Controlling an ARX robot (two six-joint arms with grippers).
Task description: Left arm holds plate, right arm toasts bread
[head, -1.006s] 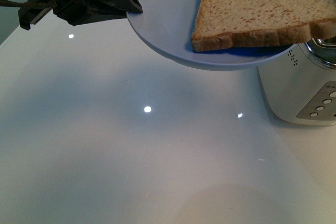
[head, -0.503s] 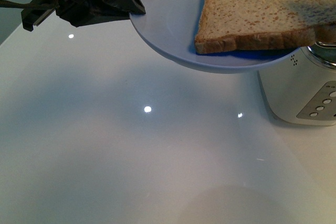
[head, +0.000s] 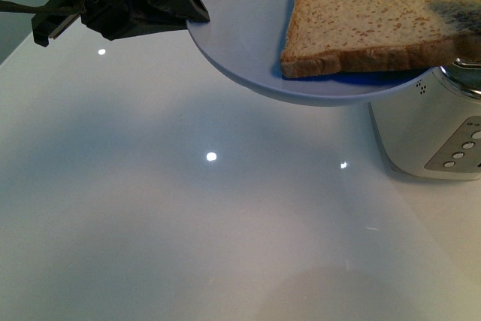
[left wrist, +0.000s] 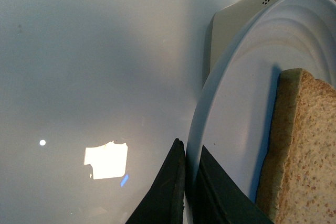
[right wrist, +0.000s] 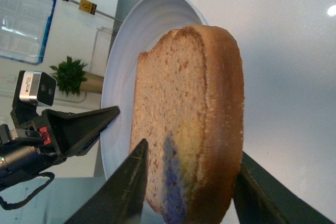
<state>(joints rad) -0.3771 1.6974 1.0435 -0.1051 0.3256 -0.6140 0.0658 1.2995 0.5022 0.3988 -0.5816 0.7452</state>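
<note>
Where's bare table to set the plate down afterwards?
The white table is bare in front of and left of the toaster, from under the left gripper out to the near edge. Crowded: far right, where the held plate, the bread and the toaster bunch together.

Left hand (head: 197,11) clamped, right hand (right wrist: 191,153) spread wide

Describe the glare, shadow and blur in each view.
Front view: small bright reflections on the glossy table, and a blurred grey smear over the bread's right end. Left wrist view: large bright glare patch on the table; plate rim sharp. Right wrist view: bluish shadow on the bread, fingers of the right gripper soft.
</note>
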